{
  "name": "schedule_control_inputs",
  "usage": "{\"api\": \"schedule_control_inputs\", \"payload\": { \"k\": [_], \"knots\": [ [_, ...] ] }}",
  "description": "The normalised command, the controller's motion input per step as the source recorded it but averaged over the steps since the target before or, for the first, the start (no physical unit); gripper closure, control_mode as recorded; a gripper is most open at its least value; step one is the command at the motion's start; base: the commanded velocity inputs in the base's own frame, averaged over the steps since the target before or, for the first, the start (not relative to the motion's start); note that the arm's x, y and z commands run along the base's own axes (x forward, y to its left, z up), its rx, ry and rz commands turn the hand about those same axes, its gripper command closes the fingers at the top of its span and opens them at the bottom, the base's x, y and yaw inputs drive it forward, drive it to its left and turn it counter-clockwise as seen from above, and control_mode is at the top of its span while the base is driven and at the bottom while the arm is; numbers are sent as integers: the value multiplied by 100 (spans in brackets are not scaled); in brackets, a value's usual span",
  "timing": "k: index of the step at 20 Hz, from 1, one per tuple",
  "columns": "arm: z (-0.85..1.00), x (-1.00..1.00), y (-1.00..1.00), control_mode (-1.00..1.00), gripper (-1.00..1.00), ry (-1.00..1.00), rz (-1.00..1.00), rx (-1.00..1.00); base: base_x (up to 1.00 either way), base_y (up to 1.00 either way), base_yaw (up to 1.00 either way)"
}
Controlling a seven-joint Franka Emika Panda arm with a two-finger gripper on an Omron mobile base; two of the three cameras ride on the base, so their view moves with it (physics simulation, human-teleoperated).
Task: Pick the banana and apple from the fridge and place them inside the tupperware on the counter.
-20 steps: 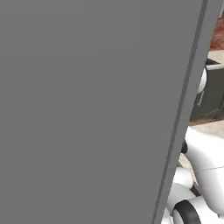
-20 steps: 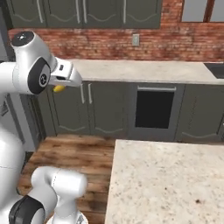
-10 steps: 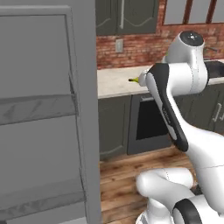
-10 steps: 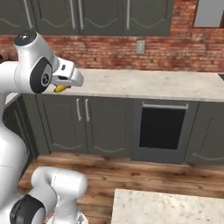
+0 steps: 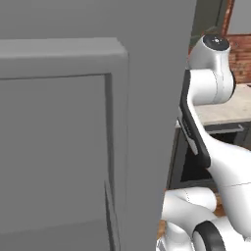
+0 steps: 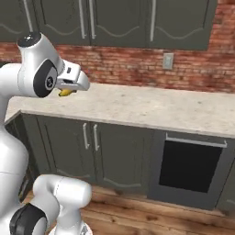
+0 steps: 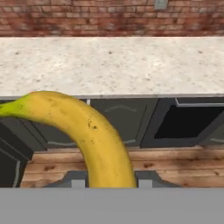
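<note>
My gripper (image 6: 69, 89) is shut on the banana (image 6: 65, 92), a small yellow fruit that pokes out below the hand, level with the counter (image 6: 151, 108). In the hand view the banana (image 7: 89, 131) curves up and left from between the fingertips (image 7: 73, 179) of the gripper (image 7: 109, 179), with the beige speckled counter (image 7: 113, 65) and red brick wall beyond it. The grey fridge (image 5: 73, 122) stands close at the left of the left base view, beside the arm. The apple and the tupperware are out of view.
Dark grey cabinets (image 6: 87, 147) and a black oven front (image 6: 190, 167) stand under the counter, with upper cabinets (image 6: 119, 20) above the brick wall. A wall socket (image 6: 168, 60) sits on the bricks. Wooden floor (image 6: 151, 215) lies in front.
Both base views have shifted, so the base has moved. The fridge now covers more of the left base view and the island top has left the right base view. The banana stays gripped.
</note>
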Motion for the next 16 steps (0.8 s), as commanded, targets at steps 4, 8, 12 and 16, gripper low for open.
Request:
{"api": "schedule_control_inputs", "payload": {
  "k": [4, 8, 12, 16],
  "knots": [
    [0, 0, 0, 100, 100, 0, 0, 0, 47, 22, 70],
    [0, 0, 0, 100, 100, 0, 0, 0, 8, 9, 90],
    [0, 0, 0, 100, 100, 0, 0, 0, 36, -3, 96],
    [0, 0, 0, 100, 100, 0, 0, 0, 92, -32, 86]
  ]
}}
